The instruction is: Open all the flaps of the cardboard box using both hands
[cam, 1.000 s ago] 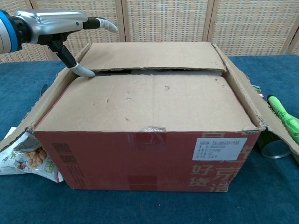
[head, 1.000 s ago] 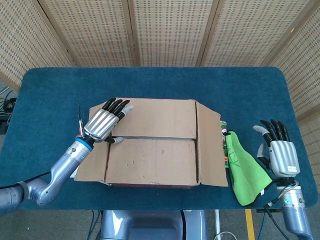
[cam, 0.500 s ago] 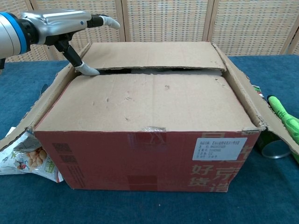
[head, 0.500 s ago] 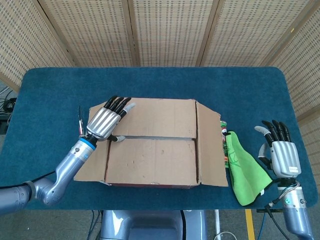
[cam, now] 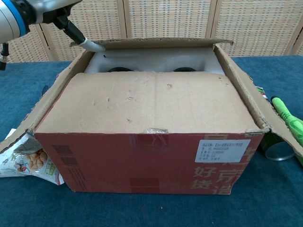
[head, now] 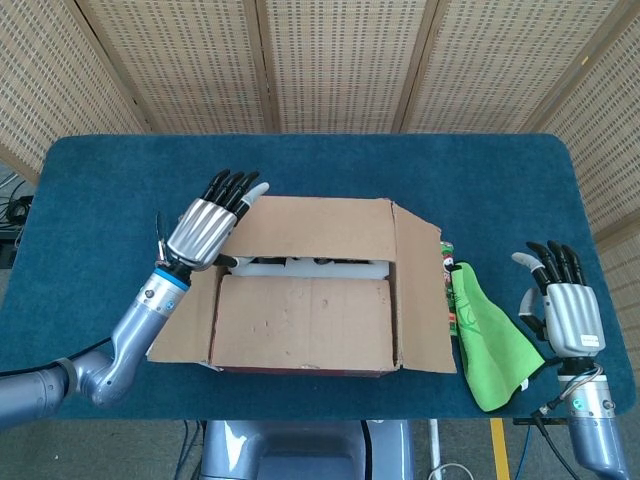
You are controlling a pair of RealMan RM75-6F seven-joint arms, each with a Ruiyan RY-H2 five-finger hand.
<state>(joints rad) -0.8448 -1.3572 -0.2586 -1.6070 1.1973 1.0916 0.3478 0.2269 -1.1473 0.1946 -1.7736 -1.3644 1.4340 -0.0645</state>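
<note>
The cardboard box (head: 300,320) stands mid-table. Its far flap (head: 320,228) is raised at an angle, and white foam packing (head: 300,267) shows in the gap. My left hand (head: 205,225) holds that flap at its left corner. The thumb (cam: 90,45) sits under the flap's edge (cam: 156,43) and the fingers lie over the top. The near flap (cam: 147,106) lies flat across the box. Both side flaps (head: 420,290) are folded outward. My right hand (head: 565,310) hovers at the table's right edge, fingers spread, holding nothing. It is outside the chest view.
A green cloth (head: 490,340) lies right of the box, with a can (cam: 277,149) beside it. A crumpled snack bag (cam: 23,156) sits by the box's left front corner. The blue table (head: 100,180) extends beyond the box, and perforated screens stand behind.
My left hand has lifted the far flap up and back from lying flat, which uncovers the white foam. The right hand has stayed in place.
</note>
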